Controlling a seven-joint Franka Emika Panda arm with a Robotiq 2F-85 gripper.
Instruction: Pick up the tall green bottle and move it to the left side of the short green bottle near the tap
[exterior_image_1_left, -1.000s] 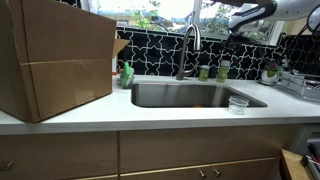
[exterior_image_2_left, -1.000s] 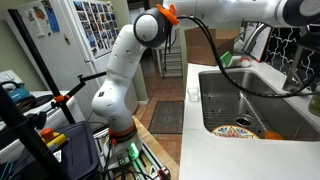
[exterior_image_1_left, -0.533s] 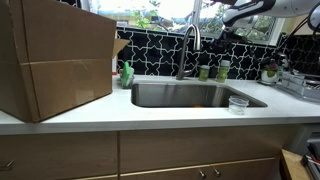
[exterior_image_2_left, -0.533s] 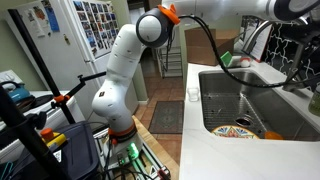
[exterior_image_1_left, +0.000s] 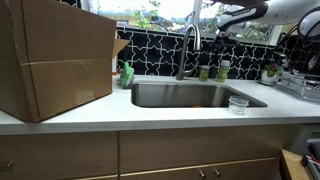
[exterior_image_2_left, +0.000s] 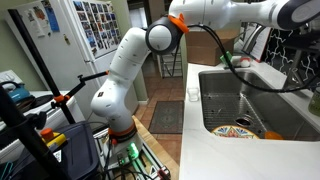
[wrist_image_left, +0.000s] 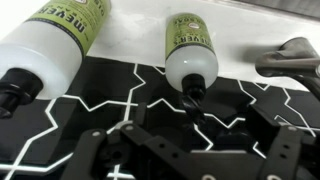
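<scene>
In an exterior view the tall green bottle (exterior_image_1_left: 223, 69) stands behind the sink, with the short green bottle (exterior_image_1_left: 204, 72) between it and the tap (exterior_image_1_left: 188, 48). My gripper (exterior_image_1_left: 218, 20) hangs high above the two bottles, touching neither. The wrist view looks down on both: the tall green bottle (wrist_image_left: 48, 48) at the left edge, the short green bottle (wrist_image_left: 190, 50) in the middle, and a grey part of the tap (wrist_image_left: 290, 56) at the right. The gripper (wrist_image_left: 195, 150) is open, its dark fingers (wrist_image_left: 100, 150) spread wide with nothing between them.
A big cardboard box (exterior_image_1_left: 55, 60) fills the counter beside the sink (exterior_image_1_left: 195, 95). A brighter green scrubber (exterior_image_1_left: 127, 74) stands at the box's corner. A clear cup (exterior_image_1_left: 238, 103) sits on the front counter and a dish rack (exterior_image_1_left: 300, 80) stands to the side. A patterned plate (exterior_image_2_left: 245, 128) lies in the basin.
The arm has swung across the window toward the tap, bringing the gripper from beyond the bottles to above them. The jaws have stayed open.
</scene>
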